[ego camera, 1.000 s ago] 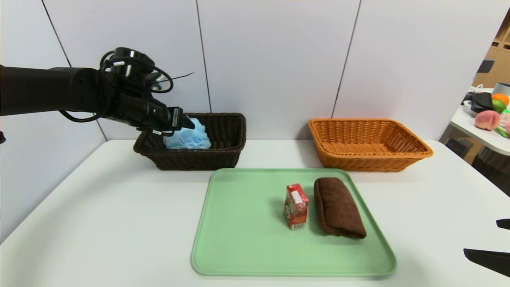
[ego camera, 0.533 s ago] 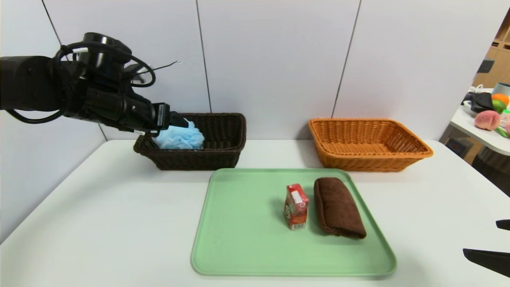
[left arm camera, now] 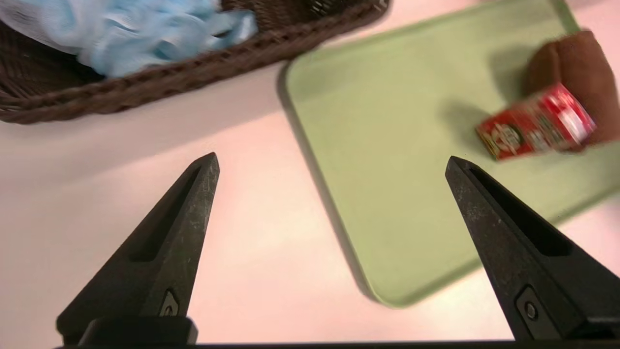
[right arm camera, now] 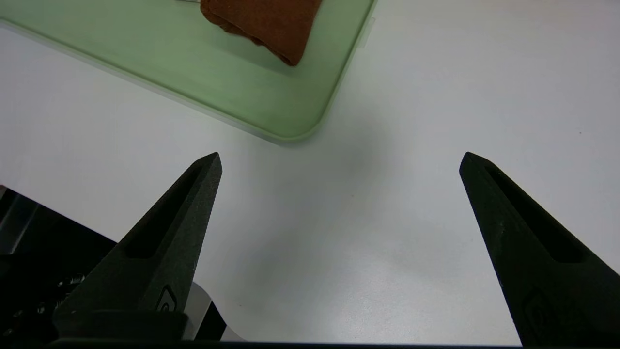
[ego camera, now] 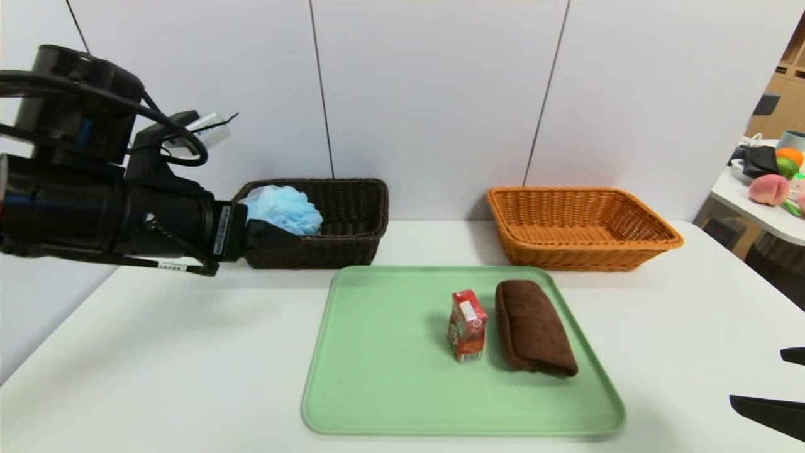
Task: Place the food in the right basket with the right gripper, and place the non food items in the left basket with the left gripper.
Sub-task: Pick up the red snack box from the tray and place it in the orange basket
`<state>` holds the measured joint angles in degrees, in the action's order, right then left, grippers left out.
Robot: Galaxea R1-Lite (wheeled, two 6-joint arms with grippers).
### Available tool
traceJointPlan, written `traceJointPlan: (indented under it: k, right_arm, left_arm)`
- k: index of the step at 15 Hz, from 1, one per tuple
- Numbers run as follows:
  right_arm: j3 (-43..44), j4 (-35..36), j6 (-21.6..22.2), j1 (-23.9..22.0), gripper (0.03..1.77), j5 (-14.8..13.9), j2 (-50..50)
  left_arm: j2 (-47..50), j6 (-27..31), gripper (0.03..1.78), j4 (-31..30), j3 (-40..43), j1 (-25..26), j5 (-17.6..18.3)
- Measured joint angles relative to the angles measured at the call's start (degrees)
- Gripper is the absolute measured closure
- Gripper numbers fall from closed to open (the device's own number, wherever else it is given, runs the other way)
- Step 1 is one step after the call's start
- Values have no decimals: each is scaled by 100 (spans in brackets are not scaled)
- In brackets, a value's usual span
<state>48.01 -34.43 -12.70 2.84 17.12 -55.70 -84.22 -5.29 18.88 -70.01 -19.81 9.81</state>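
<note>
Upright on the green tray, the red drink carton shows a white label patch, print unreadable; left gripper spread empty beside the dark basket holding the blue puff; right gripper parked, spread.

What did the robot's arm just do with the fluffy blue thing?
The left claw let go of the blue puff, leaving it in the dark basket, and pulled back open toward the robot. The carton, towel and right claw stayed put.

Bright, even light; left wrist blurred
</note>
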Motion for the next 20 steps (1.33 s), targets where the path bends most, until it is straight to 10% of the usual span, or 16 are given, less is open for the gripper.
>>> traceJointPlan:
  k: [8, 20]
  right_arm:
    - [91, 15, -38, 149, 10, 85, -2]
    - [712, 664, -60, 919, 10, 18, -1111]
  left_arm:
    - [1673, 829, 13, 46, 1599, -1379, 137]
    - [980, 766, 12, 40, 1395, -1470, 21]
